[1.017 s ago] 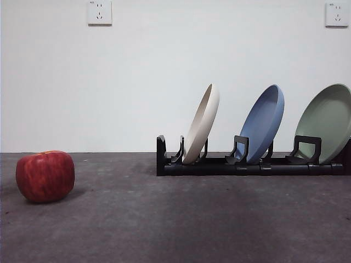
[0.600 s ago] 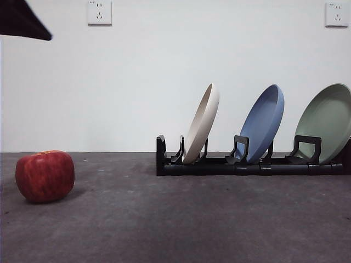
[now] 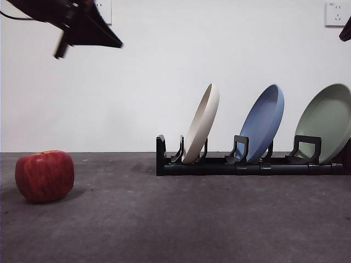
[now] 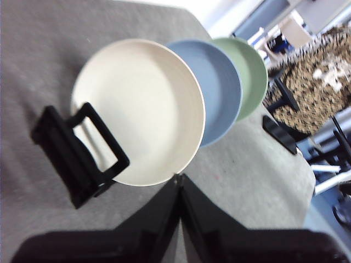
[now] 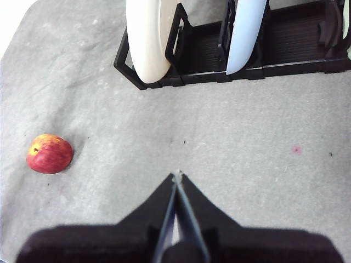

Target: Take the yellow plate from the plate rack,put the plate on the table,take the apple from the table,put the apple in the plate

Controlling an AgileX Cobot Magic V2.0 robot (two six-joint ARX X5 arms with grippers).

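Observation:
The yellow plate [image 3: 202, 123] stands leaning in the first slot of the black plate rack [image 3: 247, 164]. The left wrist view shows its cream inside face [image 4: 140, 109] and the rack's end [image 4: 71, 159]. The red apple [image 3: 45, 176] sits on the table [image 3: 192, 219] at the left, apart from the rack; it also shows in the right wrist view [image 5: 49, 154]. My left gripper [image 3: 112, 41] is high at the upper left, shut and empty [image 4: 179, 181], well short of the plate. My right gripper [image 5: 176, 176] is shut and empty, high above the table.
A blue plate [image 3: 263, 123] and a pale green plate [image 3: 328, 123] stand in the rack's other slots, to the right of the yellow plate. The right arm shows only as a black tip [image 3: 346, 30] at the top right corner.
The left arm has come in from the upper left corner and moved right and down towards the rack. A black tip has appeared at the top right. Apple and plates have not moved.

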